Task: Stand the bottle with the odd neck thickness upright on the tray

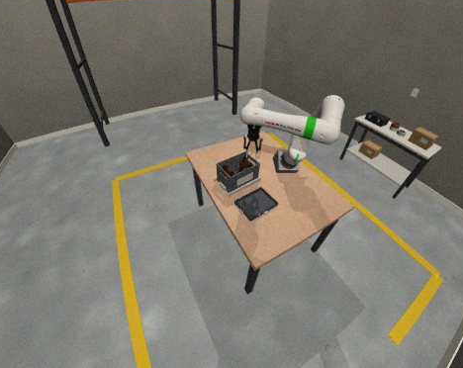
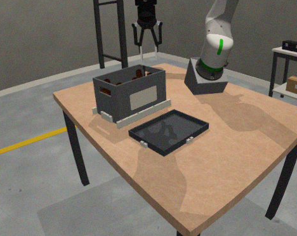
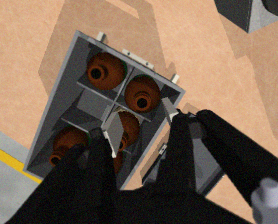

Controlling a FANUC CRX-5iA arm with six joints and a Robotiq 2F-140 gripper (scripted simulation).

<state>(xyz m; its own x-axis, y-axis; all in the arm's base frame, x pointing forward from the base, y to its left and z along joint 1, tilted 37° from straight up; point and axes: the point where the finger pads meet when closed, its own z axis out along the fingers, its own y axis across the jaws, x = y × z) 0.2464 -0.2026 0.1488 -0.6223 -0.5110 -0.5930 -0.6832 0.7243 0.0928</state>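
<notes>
Five brown bottles are apparently standing in the crate, below the claw, which is hanging partly open, holding nothing

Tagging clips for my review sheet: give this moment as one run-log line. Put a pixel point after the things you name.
gripper [image 1: 252,153] [image 2: 148,59] [image 3: 142,115]: open, above crate [image 1: 224,176] [image 2: 110,102] [image 3: 50,102] | bottles: in crate | tray [image 1: 256,204] [image 2: 169,132]: no bottle on it

Top: high, wide, angled down over table. Exterior: lower, nearer, oblique; both share crate, tray. Wrist: closest, looks down into crate.
</notes>
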